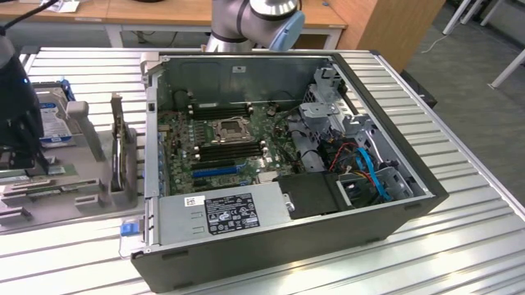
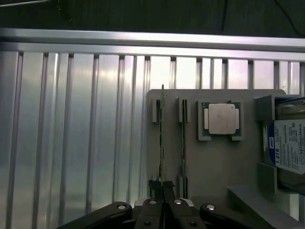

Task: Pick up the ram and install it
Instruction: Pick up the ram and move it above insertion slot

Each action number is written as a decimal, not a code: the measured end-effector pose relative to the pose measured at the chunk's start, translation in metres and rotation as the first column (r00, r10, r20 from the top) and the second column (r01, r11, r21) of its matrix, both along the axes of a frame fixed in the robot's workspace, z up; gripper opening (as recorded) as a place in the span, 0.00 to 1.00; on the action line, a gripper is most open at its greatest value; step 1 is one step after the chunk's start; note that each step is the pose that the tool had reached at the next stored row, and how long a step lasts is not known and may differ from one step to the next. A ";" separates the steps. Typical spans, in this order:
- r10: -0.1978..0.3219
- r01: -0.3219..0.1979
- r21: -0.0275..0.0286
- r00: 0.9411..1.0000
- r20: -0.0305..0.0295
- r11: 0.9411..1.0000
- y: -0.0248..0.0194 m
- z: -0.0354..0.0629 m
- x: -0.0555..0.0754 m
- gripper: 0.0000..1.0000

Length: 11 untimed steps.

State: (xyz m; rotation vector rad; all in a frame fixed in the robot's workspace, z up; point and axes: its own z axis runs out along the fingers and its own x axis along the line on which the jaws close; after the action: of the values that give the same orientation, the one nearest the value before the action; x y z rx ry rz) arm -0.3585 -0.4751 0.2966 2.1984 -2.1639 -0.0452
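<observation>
The ram (image 2: 162, 138) is a thin green stick held on edge above a slot of the grey holder plate (image 2: 214, 162). My gripper (image 2: 162, 187) is above its near end, and its dark fingers (image 2: 153, 187) are shut on the stick from both sides. A second stick (image 2: 183, 138) stands in the neighbouring slot. In the exterior view the gripper (image 1: 18, 161) hangs over the grey fixture (image 1: 82, 184) at that view's left, well apart from the open computer case (image 1: 394, 215). The motherboard's black memory slots (image 1: 233, 150) lie uncovered inside the case.
A processor (image 2: 221, 119) sits in a pocket of the holder plate beside a hard drive (image 2: 288, 148). A dark expansion card (image 1: 123, 147) stands upright in the fixture. Inside the case are a power supply (image 1: 221, 212), cables and a drive cage (image 1: 328, 117). The table is ribbed metal.
</observation>
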 end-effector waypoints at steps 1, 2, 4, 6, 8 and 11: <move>0.000 0.000 0.000 1.000 0.000 1.000 0.0000 0.0025 0.000 0.12; 0.000 0.000 0.000 1.000 0.000 1.000 0.0000 0.0051 0.000 0.12; 0.000 0.000 0.000 1.000 0.000 1.000 0.0000 0.0098 0.000 0.12; 0.000 0.000 0.000 1.000 0.000 1.000 0.0000 0.0142 0.000 0.12; 0.000 0.000 0.000 1.000 0.000 1.000 0.0000 0.0191 0.000 0.12; 0.000 0.000 0.000 1.000 0.000 1.000 0.0000 0.0264 0.000 0.12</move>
State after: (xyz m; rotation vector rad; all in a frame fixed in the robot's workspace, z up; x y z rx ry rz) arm -0.3585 -0.4751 0.3230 2.1984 -2.1638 -0.0454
